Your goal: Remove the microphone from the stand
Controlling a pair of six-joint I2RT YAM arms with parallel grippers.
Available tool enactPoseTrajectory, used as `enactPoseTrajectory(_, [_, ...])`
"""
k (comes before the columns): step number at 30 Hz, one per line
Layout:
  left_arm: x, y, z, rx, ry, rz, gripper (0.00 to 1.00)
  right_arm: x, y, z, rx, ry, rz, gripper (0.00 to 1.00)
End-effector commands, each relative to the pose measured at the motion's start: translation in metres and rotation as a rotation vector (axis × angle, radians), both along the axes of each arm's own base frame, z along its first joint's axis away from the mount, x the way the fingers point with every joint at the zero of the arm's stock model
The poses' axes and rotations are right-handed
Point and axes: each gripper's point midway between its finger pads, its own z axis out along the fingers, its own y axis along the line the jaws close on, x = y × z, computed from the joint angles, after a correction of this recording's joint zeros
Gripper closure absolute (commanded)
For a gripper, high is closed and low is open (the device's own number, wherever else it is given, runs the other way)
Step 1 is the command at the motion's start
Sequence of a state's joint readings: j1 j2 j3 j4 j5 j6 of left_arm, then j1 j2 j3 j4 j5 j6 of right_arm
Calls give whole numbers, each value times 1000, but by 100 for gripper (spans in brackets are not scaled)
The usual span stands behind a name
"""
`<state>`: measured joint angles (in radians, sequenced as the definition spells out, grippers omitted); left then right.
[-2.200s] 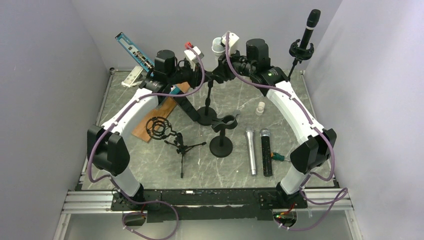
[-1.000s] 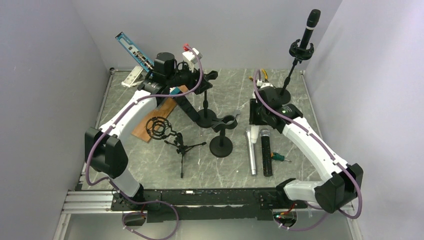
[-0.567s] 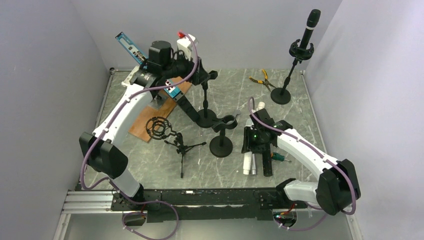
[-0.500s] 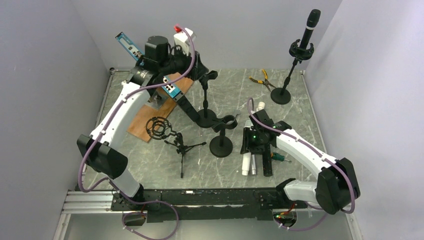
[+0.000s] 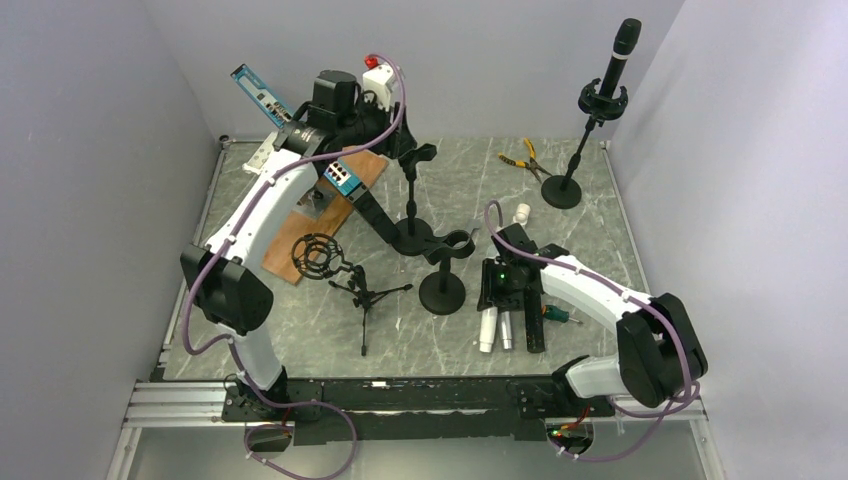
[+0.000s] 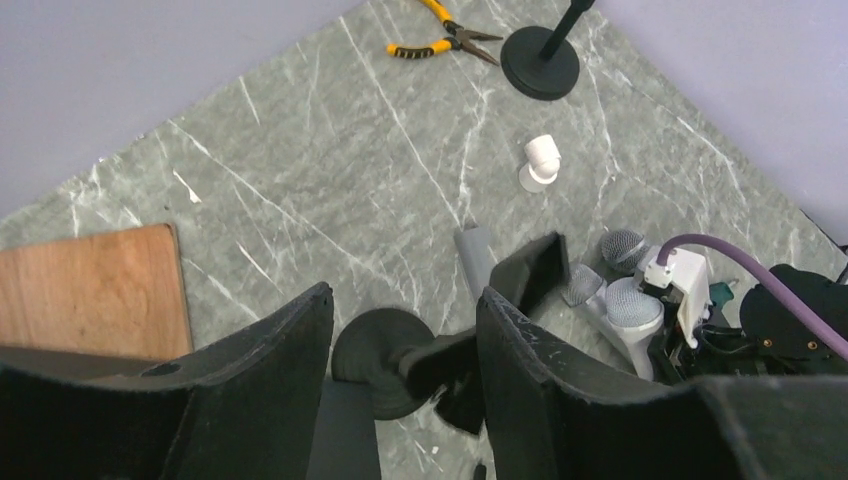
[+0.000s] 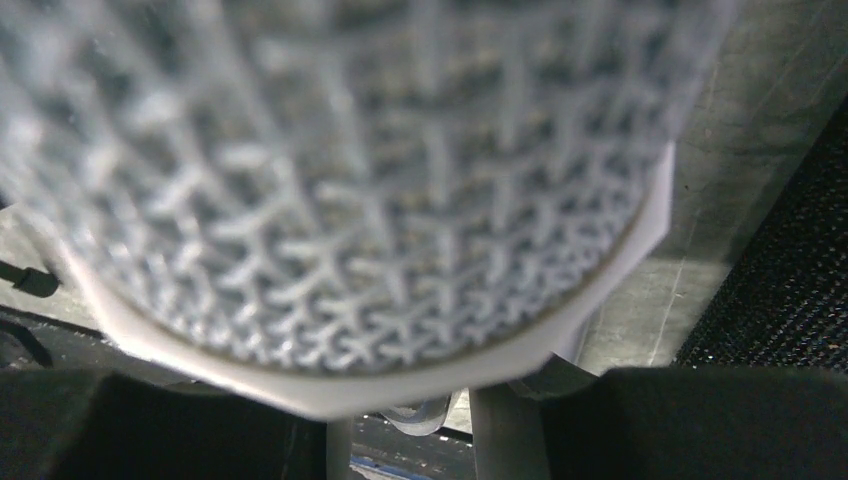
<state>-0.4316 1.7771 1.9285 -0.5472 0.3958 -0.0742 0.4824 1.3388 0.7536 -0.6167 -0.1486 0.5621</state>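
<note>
Low at the table sits the right claw [image 5: 497,298], with the head end of the white microphone [image 5: 487,330] between its fingers. The smooth white barrel pokes out past the tips toward the near edge. In the right wrist view a woven silver mesh dome with a white rim fills the frame, blurred; can't tell if it is pinched or loose. The mic is off the stand [image 5: 412,200], whose black forked clip [image 5: 420,153] is bare.

Up high just beside that clip is the left claw [image 6: 405,295], fingers apart, holding nothing, with matte black pads.

Just right of the right claw lie a silver mic [image 5: 506,330] and a black mic [image 5: 535,325], parallel to the white one and close-packed. Left of it is a short round-base stand [image 5: 443,290]. Beyond it are a small white cylinder [image 5: 522,212], yellow-handled pliers [image 5: 525,155] and a far stand [image 5: 563,192] carrying a slim dark mic [image 5: 620,55]. Below the left claw are a wood board [image 6: 95,290] and the grey marbled table [image 6: 330,150].

Versus 2.2 s ago: both claws were at the clip with the mic up there; the right claw has since dropped to the table.
</note>
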Motion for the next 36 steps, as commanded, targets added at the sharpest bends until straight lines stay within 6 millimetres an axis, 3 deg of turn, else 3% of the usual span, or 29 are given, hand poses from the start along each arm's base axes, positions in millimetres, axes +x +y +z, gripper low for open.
enactPoseTrajectory(1, [-1, -4, 17, -33, -29, -4, 40, 9, -4, -4, -27, -43, -33, 65])
enactPoseTrajectory(8, [3, -8, 5, -37, 17, 4, 38, 10, -5, -3, -30, -64, -13, 48])
enactPoseTrajectory(13, [0, -6, 22, -57, -13, 3, 28, 16, -9, 4, -54, -100, -13, 38])
enactPoseTrajectory(17, [0, -8, 34, -64, -29, -7, 26, 19, -10, 6, -61, -111, -11, 36])
enactPoseTrajectory(26, [-12, -15, 30, -66, -26, -42, 25, 25, -8, 20, -42, -162, -19, 35])
enactPoseTrajectory(36, [2, -13, -7, -4, 33, -5, 31, 26, -9, 27, -36, -185, -21, 34])
